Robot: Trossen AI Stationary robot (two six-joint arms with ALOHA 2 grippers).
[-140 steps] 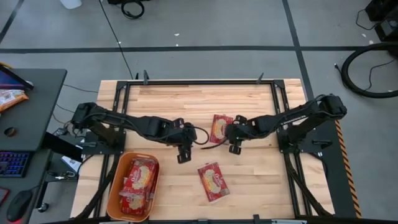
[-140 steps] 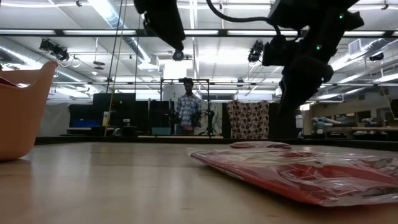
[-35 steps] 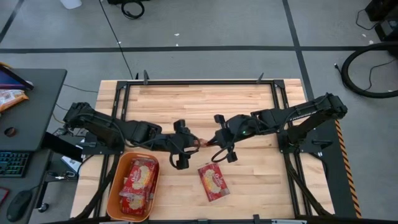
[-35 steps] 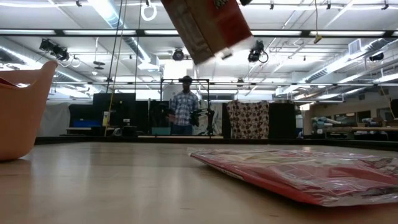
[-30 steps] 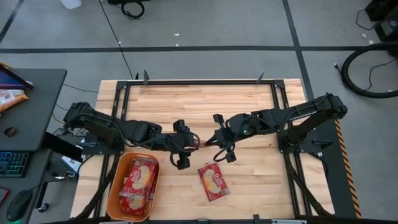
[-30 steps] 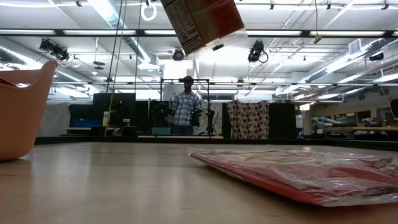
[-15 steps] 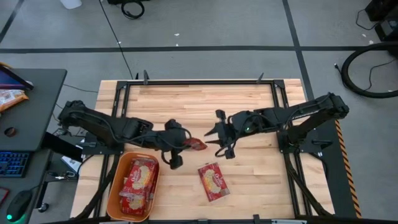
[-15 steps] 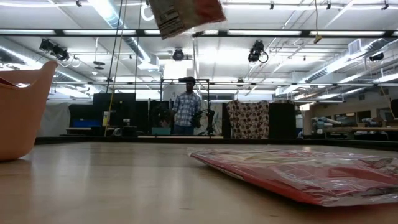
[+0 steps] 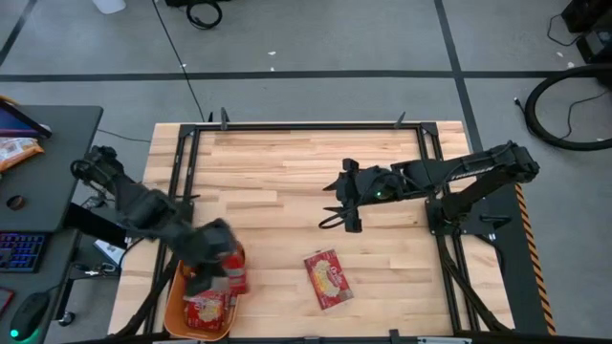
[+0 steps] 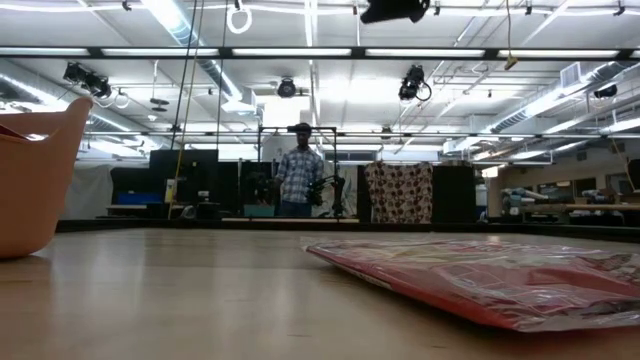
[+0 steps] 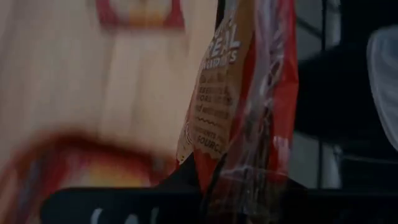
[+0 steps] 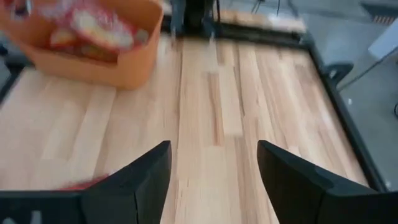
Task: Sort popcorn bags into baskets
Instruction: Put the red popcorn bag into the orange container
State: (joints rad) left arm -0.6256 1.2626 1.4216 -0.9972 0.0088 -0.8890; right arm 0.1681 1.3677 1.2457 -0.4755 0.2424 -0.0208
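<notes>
My left gripper (image 9: 218,266) is over the orange basket (image 9: 175,298) at the table's near left corner, shut on a red popcorn bag (image 9: 235,271). In the left wrist view that bag (image 11: 249,106) shows edge-on, with its brown printed back. More bags (image 9: 206,308) lie flat inside the basket. One popcorn bag (image 9: 328,279) lies flat on the table's near middle and fills the low view's right (image 10: 480,275). My right gripper (image 9: 339,206) is open above the table's middle, holding nothing; its wrist view (image 12: 214,180) looks toward the basket (image 12: 93,59). My left gripper pinches the popcorn bag between its two fingers at one end (image 11: 239,177). The bag reaches out past the fingertips, edge-on to the wrist camera. It is lifted clear over the basket's right rim. The gripper body hides the exact spot of the pinch.
A black metal frame (image 9: 316,125) runs around the wooden table. Bare wood lies between my right gripper and the far edge. A desk with a keyboard (image 9: 19,250) stands left of the table. A person (image 10: 298,172) stands far off in the room behind.
My left gripper, still shut on the bag, has swung from the table's middle toward the near left corner and now hangs over the basket. The bag has left the low view's top. My right gripper stays open and has drawn back a little toward the right.
</notes>
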